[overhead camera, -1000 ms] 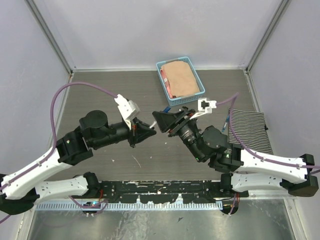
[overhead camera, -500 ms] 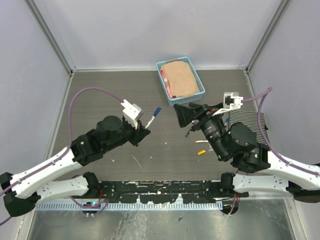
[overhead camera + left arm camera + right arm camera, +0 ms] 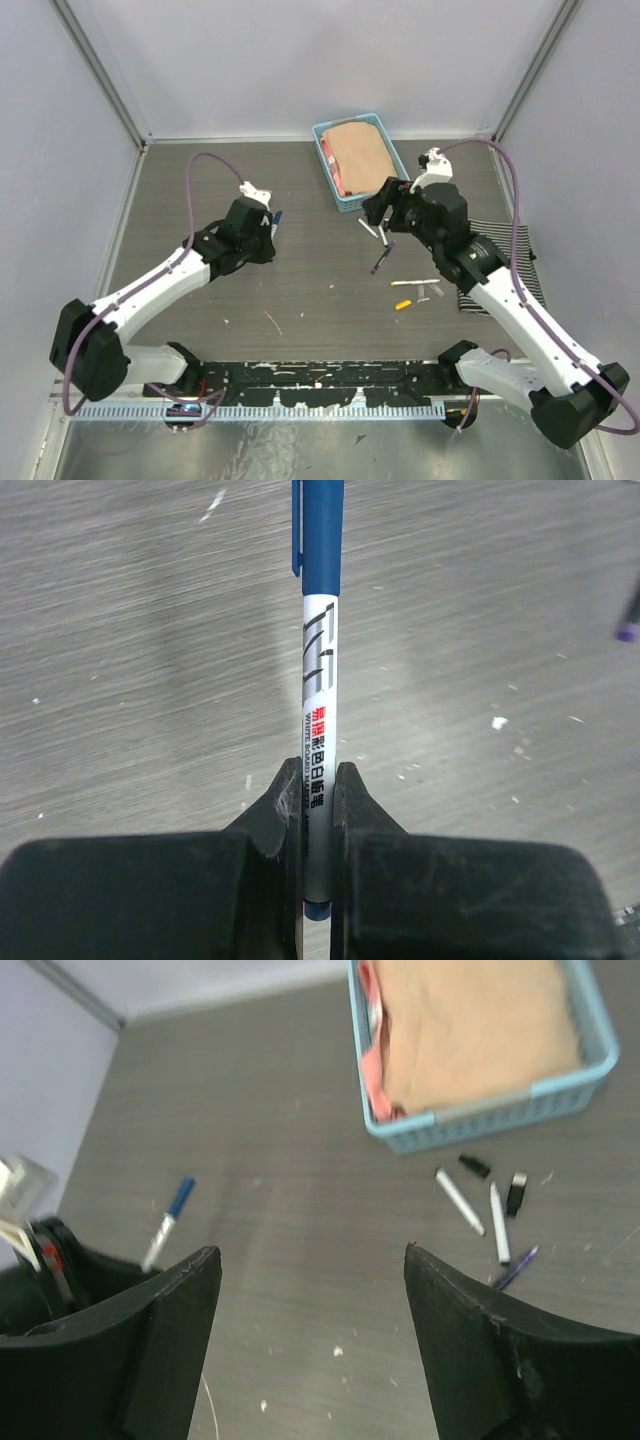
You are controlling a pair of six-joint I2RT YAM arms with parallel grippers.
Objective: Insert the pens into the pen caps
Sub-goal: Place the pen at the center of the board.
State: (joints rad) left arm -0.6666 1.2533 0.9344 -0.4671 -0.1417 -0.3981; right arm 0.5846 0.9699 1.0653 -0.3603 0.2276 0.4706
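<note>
My left gripper (image 3: 318,780) is shut on a white pen (image 3: 318,710) with a blue cap (image 3: 318,530) on its far end. In the top view it (image 3: 268,230) is left of centre, the blue cap (image 3: 277,215) sticking out. My right gripper (image 3: 312,1270) (image 3: 380,207) is open and empty, raised in front of the basket. In the right wrist view, two white pens (image 3: 460,1200) (image 3: 498,1222), a purple pen (image 3: 515,1268) and two black caps (image 3: 474,1166) (image 3: 516,1193) lie by the basket. Another white pen (image 3: 415,283), an orange cap (image 3: 403,305) and a grey cap (image 3: 430,293) lie nearer.
A blue basket (image 3: 323,150) holding a tan cloth stands at the back centre; it also shows in the right wrist view (image 3: 480,1115). A striped cloth (image 3: 500,260) lies at the right edge. Grey walls close the table on three sides.
The two grippers have drawn apart from the middle. My left gripper moved back-left with the blue-capped pen. My right gripper swung toward the basket and stands open.
</note>
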